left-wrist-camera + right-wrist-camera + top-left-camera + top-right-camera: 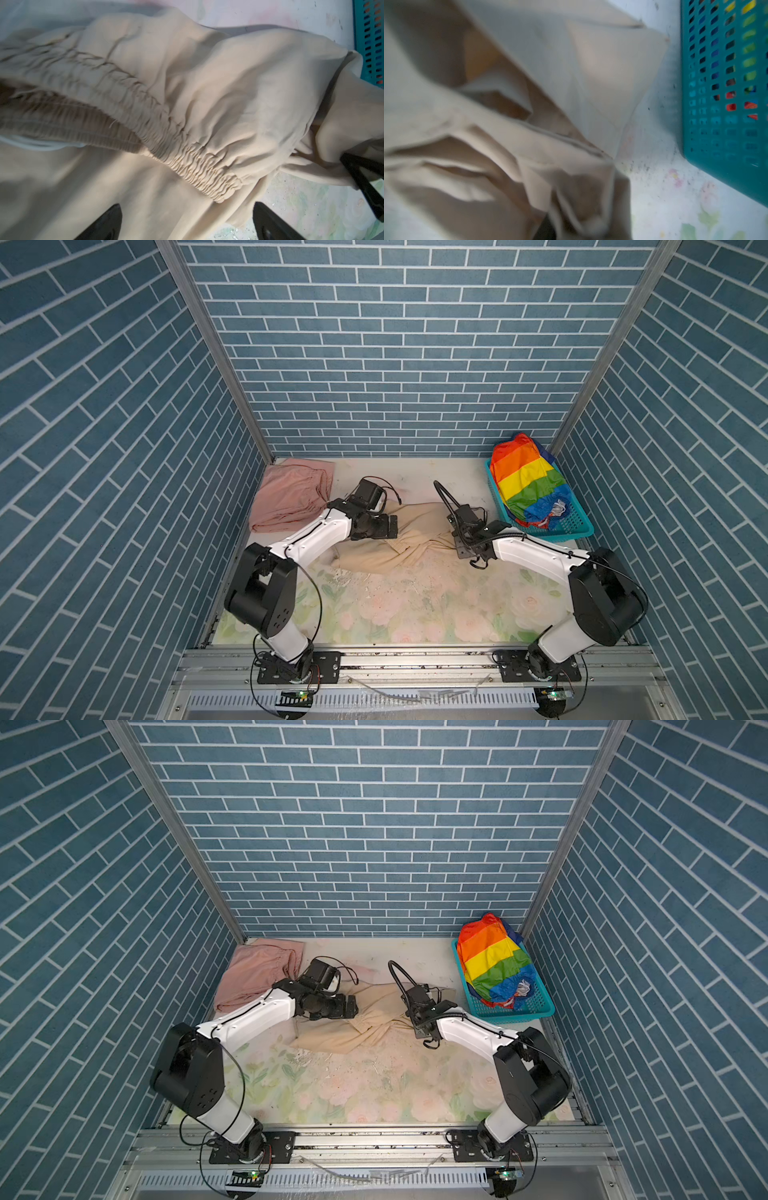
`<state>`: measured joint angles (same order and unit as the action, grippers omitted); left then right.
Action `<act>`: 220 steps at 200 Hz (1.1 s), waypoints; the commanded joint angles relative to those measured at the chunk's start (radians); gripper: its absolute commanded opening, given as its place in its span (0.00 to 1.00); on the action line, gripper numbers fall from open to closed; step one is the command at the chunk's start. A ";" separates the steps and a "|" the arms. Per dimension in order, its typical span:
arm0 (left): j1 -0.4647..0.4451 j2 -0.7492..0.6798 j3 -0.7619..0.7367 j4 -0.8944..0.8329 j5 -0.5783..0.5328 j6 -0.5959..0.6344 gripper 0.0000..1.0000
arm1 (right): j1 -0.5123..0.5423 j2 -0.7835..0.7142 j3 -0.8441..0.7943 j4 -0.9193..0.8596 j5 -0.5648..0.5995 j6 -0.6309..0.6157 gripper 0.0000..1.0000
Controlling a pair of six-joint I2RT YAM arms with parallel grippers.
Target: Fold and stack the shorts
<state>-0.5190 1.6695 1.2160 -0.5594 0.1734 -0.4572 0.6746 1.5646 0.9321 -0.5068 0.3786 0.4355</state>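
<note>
The beige shorts (374, 556) (332, 1038) lie crumpled across the middle of the table, with the gathered elastic waist (207, 178) showing in the left wrist view. My left gripper (392, 526) (187, 205) hovers over their left part, open, with nothing between its fingers. My right gripper (455, 536) (571, 232) is at their right end, where bunched cloth (488, 166) covers the jaws and draws up into them. The pink shorts (286, 497) (249, 977) lie folded at the back left. The rainbow-striped shorts (525, 481) (494, 961) sit heaped in the basket.
A teal perforated basket (573, 526) (536, 1006) (726, 135) stands at the back right, close to the right gripper. Blue brick-patterned walls close in the left, back and right sides. The flowered table surface (415, 605) runs to the front rail.
</note>
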 commanded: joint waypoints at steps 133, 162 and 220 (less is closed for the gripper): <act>-0.222 0.234 0.091 0.060 -0.237 0.267 0.95 | -0.350 -0.287 -0.177 0.073 -0.357 0.120 0.93; -0.216 0.260 0.106 0.068 -0.287 0.272 0.90 | -0.375 -0.299 -0.192 0.091 -0.396 0.120 0.93; -0.143 0.250 0.097 0.105 -0.266 0.262 0.76 | -0.390 -0.272 -0.198 0.128 -0.430 0.121 0.93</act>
<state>-0.7090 1.9289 1.3106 -0.4728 -0.0868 -0.1959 0.2924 1.2888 0.7452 -0.4038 -0.0219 0.5270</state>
